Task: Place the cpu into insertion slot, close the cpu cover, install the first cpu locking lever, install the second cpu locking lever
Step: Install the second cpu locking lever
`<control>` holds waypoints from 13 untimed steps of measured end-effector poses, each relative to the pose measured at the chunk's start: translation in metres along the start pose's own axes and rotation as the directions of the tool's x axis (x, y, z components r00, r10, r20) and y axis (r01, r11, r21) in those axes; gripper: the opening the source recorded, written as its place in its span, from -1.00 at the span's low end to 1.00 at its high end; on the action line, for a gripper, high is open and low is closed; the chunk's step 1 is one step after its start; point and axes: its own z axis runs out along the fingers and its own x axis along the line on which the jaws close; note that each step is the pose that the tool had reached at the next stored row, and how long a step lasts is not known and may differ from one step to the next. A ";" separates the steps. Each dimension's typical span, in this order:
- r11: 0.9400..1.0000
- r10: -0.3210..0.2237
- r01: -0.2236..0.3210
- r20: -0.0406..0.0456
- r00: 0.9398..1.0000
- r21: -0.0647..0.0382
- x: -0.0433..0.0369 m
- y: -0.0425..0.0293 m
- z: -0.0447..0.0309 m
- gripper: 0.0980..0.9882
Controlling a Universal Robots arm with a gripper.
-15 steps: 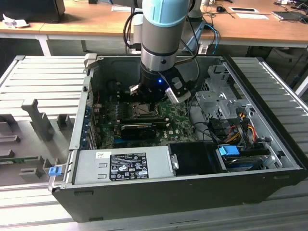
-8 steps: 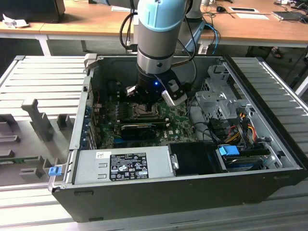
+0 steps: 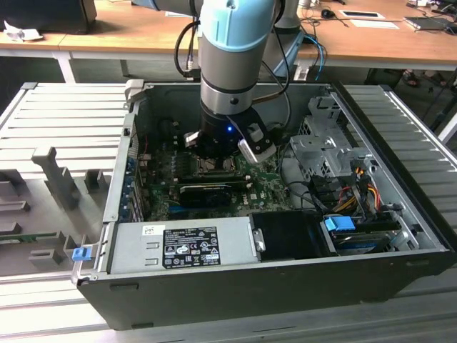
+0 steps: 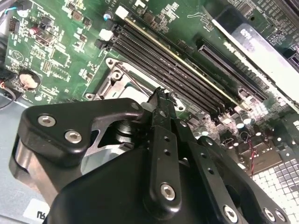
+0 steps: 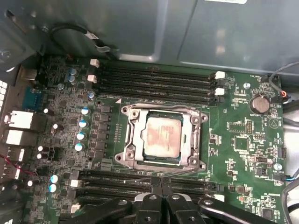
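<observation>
Item: cpu [image 5: 161,138], seated in the insertion slot [image 5: 122,157] at the middle of the green motherboard [image 5: 243,140], between two banks of black memory slots [image 5: 154,81]. The cpu cover [image 5: 194,135] lies flat around it. Pincer [image 5: 161,189]: clenched, empty, fingertips together just over the socket's edge nearest the lower memory bank.

Small flat square silver-grey cpu [image 5: 161,138], top w/ dull brownish smudge, lies flat in the square black insertion slot [image 5: 139,138]. Thin silver-grey metal cpu cover [image 5: 193,140] is shut flat over it, framing the chip thru its cut-out centre, btwn the long memory slots.
</observation>
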 end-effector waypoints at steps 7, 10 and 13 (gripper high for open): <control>1.000 0.000 0.000 0.000 1.000 -0.004 0.0042 -0.0003 0.0012 -0.98; 1.000 0.000 0.000 0.000 1.000 -0.004 0.0041 -0.0004 0.0016 -0.98; 1.000 0.000 0.000 0.000 1.000 -0.004 0.0042 -0.0004 0.0019 -0.98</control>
